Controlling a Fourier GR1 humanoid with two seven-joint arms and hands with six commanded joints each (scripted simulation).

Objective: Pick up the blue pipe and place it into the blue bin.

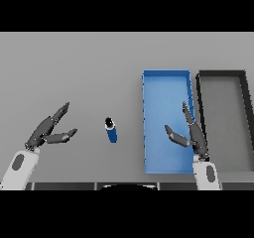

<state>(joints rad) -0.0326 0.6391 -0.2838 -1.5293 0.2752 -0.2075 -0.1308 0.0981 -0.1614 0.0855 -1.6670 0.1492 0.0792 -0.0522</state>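
A short blue pipe (111,130) with a dark end cap lies on the grey table, between my two hands. The blue bin (153,93) stands to its right, a long shallow tray with nothing inside. My right hand (194,135) hovers over the bin's right side, fingers straight and thumb spread, holding nothing. My left hand (47,129) is at the left, well apart from the pipe, also open with fingers pointing up and right.
A black bin (243,90) with a grey floor stands right beside the blue bin, at the table's right edge. Bare grey table (74,68) stretches behind and left of the pipe.
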